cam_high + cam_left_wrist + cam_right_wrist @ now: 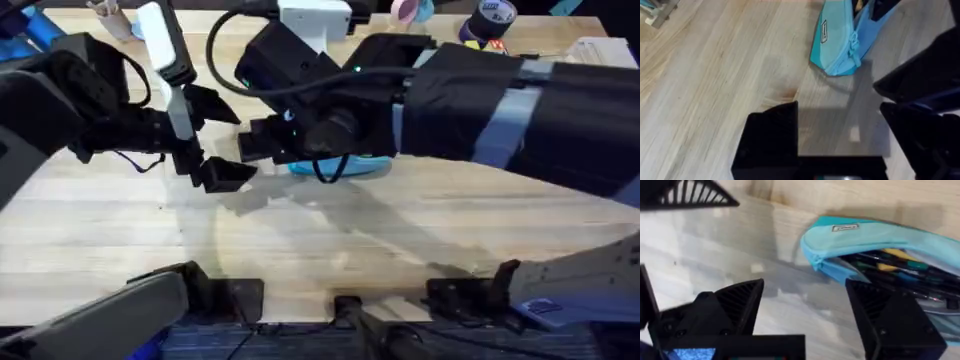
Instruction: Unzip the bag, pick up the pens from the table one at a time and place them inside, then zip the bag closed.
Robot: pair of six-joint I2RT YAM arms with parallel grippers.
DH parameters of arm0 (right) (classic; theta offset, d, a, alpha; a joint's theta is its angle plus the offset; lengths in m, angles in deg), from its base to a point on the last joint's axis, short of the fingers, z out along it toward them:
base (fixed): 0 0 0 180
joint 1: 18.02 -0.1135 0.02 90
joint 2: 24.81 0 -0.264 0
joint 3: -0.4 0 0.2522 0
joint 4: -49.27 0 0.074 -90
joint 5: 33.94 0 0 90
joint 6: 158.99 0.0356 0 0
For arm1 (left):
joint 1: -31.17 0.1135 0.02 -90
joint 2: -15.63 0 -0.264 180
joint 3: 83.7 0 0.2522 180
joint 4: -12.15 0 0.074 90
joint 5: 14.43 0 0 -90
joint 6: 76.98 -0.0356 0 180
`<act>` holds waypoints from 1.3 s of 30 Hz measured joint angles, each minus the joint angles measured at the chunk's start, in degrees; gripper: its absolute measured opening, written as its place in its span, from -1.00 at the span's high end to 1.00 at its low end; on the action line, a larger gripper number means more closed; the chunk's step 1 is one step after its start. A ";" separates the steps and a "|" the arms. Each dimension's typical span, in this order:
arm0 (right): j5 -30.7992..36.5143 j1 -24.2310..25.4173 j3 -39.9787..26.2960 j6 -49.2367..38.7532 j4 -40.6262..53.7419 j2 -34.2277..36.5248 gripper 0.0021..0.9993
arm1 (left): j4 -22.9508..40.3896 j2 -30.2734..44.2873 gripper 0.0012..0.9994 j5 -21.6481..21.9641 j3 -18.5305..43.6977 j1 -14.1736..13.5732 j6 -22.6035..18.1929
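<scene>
Right arm rises close under the overhead camera, large and dark, reaching from the right across the middle of the desk (120, 230). Its gripper, the right gripper (805, 315), hangs just over the near end of the bag (865, 235); fingers (890, 325) spread apart, holding nothing.

Bag: turquoise pouch lying on the desk near the centre, mostly hidden under the right arm in the overhead view, a sliver of blue showing below the wrist. Zipper open at the end seen by the right wrist camera; mouth gapes. Inside the opening: dark thin pens (880, 260) among yellow and green items, lying lengthwise.

Left arm comes in from the left side. The left gripper (215, 140) sits just beside the bag's end, low over the desk, close to the right gripper but apart from it. Fingers (770, 135) open, empty. From the left wrist camera, the bag's tapered end with its label patch and zipper cord lies a little ahead of the fingers, not touching them.

Tape rolls (495, 15) at the desk's far edge, well apart.
</scene>
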 joint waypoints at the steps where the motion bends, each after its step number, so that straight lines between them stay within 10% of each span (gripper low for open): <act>1: 0.49 0.02 0.02 0.80 -0.05 0.00 -0.99 | 0.00 0.00 -0.99 -0.01 0.00 -0.01 0.00; 8: 2.47 0.28 2.32 5.73 -1.38 0.02 -0.95 | -0.01 0.00 -0.99 -0.01 0.00 0.00 0.00; 13: 3.27 0.44 2.56 7.11 -1.47 0.00 -0.42 | -0.02 0.00 -0.99 -0.01 0.00 0.00 0.00; 23: 3.57 0.76 2.67 7.78 -4.52 2.42 -0.24 | 0.00 0.00 -0.99 0.00 0.00 0.00 0.00; 39: 3.07 3.17 2.75 7.98 -6.40 4.51 0.74 | 0.00 0.00 -0.99 0.01 0.00 0.00 0.00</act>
